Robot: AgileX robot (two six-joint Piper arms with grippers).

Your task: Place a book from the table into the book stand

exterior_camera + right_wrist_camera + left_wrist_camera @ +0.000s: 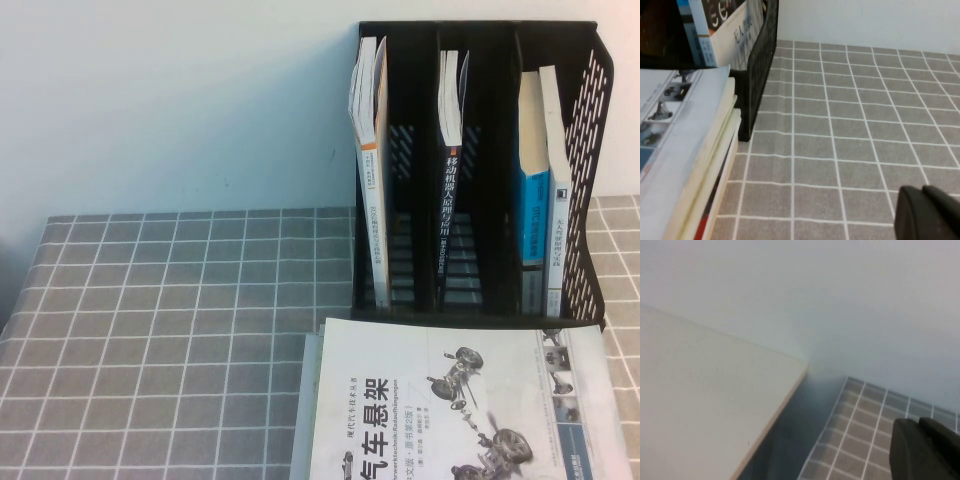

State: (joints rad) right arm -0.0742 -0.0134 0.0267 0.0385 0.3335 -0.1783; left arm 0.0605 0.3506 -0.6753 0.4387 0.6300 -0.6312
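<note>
High view first, biggest item down. The worktop [180,330] is a grey grid cloth, and neither arm shows over it from up here. At its far right stands the black book stand [595,90], with books in all three slots. Just in front of it lies a stack topped by the white car-parts book [400,400].

The book [560,200], with its white spine, is upright in the right slot of the stand. It sits against the outer wall, beside the blue-spined book [532,215]. In the right wrist view I can make out its dark cover with glowing rings.

The right tool [930,215] hangs low over bare cloth, to the right of the stand and the stack. The left tool [927,450] is raised high, back from the wall, well apart from everything. Both are clenched, but neither carries anything.

My read is that the placing is done and only a clean retreat is left. I'd keep the right arm wide of the perforated side wall, since a nudge there could tip the stand. I'd also avoid brushing the overhanging stack, and check that the book isn't leaning out of its slot.
</note>
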